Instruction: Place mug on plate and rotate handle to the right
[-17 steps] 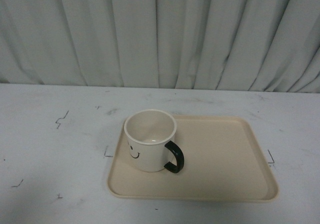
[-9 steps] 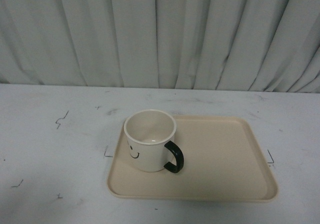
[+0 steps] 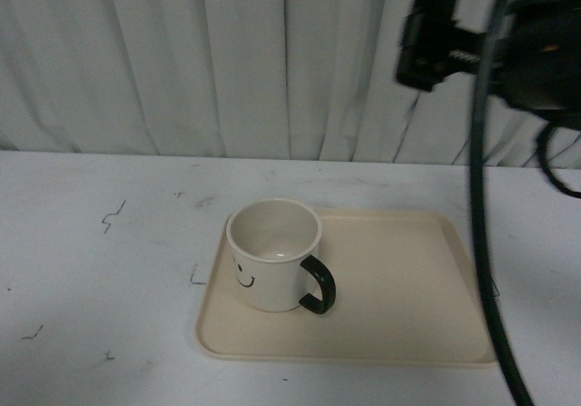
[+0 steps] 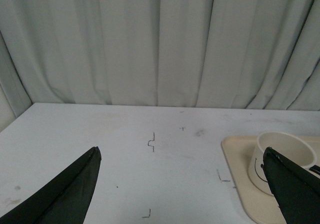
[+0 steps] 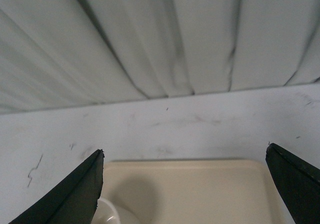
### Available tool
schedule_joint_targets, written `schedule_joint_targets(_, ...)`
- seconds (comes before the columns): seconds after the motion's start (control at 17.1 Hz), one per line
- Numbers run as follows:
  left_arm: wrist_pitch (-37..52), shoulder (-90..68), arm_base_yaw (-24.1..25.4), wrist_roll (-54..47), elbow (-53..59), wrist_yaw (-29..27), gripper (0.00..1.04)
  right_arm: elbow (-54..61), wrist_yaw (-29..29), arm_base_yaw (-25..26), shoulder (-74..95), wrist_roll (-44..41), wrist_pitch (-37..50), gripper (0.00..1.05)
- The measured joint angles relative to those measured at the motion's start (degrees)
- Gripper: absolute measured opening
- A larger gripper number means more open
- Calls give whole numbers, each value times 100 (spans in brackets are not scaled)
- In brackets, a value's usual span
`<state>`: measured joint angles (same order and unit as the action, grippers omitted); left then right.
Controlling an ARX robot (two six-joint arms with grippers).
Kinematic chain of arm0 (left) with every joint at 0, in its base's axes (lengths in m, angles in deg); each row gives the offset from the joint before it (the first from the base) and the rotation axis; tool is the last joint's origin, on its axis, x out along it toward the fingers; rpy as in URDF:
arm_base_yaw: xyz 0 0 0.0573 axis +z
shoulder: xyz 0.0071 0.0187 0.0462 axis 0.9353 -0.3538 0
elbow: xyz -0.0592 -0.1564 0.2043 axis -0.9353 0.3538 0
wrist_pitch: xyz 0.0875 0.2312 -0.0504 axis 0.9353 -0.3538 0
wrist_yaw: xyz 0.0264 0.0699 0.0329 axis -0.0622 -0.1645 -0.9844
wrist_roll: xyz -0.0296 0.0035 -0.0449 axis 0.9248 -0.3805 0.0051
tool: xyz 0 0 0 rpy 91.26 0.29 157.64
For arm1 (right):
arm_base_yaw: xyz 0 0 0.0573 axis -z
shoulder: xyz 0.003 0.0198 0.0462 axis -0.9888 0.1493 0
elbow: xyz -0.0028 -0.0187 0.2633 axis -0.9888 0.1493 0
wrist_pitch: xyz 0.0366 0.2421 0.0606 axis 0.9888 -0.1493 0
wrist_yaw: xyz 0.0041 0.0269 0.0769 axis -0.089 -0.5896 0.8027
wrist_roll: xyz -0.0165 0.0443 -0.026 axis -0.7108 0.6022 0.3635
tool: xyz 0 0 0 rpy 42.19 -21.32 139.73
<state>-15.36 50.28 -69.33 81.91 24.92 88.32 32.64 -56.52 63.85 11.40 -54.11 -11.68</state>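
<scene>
Two dark cables (image 3: 481, 242) hang closest to the front camera on the right, running up to the right arm (image 3: 536, 52), which sits high above the surface (image 3: 109, 270). The right gripper itself shows in that view. In its own wrist view the right gripper (image 5: 185, 150) is spread wide with nothing between its fingers (image 5: 75, 194); below it lie the plate and a sliver of the mug's rim. The left gripper (image 4: 181, 150) is likewise spread wide and empty, held over bare surface with the mug off toward its right finger.

On the surface, the plate (image 3: 399, 288) lies flat slightly right of centre. The mug (image 3: 272, 256) stands upright on the plate's left part, near the far left corner. Its smiley face (image 3: 243, 277) is turned to the near left, and the handle (image 3: 320, 285) points to the near right. Small dark marks (image 3: 112, 215) dot the surface left of the plate. Behind everything hangs a pale pleated curtain (image 3: 227, 61).
</scene>
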Motion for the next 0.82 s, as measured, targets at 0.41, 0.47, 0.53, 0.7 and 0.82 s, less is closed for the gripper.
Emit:
schedule_joint_targets(0.41,2,0,0,0,0,0,98,-2026,81,-866,1982,933,-2594,98)
schedule_joint_targets(0.47,0,0,0,0,0,0,98,-2028,79,-868,2096,1056,-2623,98)
schedule_joint_targets(0.53,0,0,0,0,0,2,98,-2048,90,-870,2203,1207,-2597,98)
schedule_joint_targets(0.7,2,0,0,0,0,0,98,-2068,267,-1008,2238,1543,-2516,98)
schedule_joint_targets(0.82,2,0,0,0,0,0,98,-2048,282,-1102,2238,1622,-2516,98)
